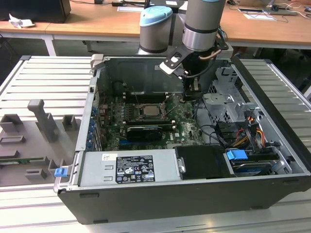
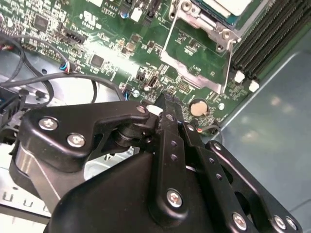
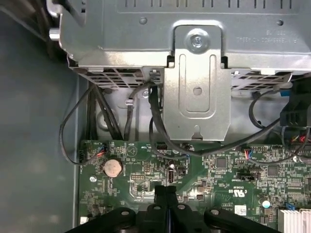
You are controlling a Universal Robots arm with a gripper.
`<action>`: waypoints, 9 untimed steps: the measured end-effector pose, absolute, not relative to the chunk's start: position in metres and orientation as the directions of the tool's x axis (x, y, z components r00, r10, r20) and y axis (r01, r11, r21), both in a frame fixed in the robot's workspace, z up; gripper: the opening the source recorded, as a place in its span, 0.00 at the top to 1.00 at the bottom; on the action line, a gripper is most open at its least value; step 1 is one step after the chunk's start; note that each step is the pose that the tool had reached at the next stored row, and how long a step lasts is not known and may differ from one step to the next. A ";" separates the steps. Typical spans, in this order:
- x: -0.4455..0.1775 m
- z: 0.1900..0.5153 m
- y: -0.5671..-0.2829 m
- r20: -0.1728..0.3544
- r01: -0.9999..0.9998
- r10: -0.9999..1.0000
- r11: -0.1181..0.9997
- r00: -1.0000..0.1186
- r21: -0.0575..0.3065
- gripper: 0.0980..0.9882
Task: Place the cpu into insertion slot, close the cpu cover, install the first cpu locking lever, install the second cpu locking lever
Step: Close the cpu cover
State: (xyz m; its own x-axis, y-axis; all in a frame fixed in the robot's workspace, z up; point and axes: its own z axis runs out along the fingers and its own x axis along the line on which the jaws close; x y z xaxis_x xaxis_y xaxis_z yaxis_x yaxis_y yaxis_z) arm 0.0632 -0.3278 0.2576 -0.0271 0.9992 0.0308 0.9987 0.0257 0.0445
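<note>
Wooden desks stand behind a slatted metal table (image 1: 279, 82) bearing an open computer case (image 1: 146, 196). In the exterior view the gripper (image 1: 190, 96) hangs over the motherboard (image 1: 181, 122), near the cpu (image 1: 148, 110), which sits in its socket. In the second wrist view the jaws are pressed together and empty; the cpu cover (image 2: 194, 76) looks hinged open beside the chip. In the first wrist view the tips hover above green board. The cover is thin, stiff metal and probably best pushed at its free edge

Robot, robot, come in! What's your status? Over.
Gripper shut, empty, low over the motherboard. Cpu sits in its socket. Black cables nearby, not touching.
</note>
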 end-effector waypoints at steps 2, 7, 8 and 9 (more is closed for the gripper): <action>0.063 0.257 -0.328 0.039 0.998 0.998 0.041 -0.043 0.045 0.99; 0.062 0.256 -0.328 0.049 0.998 0.998 0.041 -0.043 0.045 0.99; 0.062 0.256 -0.328 0.050 0.998 0.998 0.041 -0.043 0.045 0.99; 0.061 0.256 -0.328 0.051 0.998 0.998 0.041 -0.043 0.045 0.99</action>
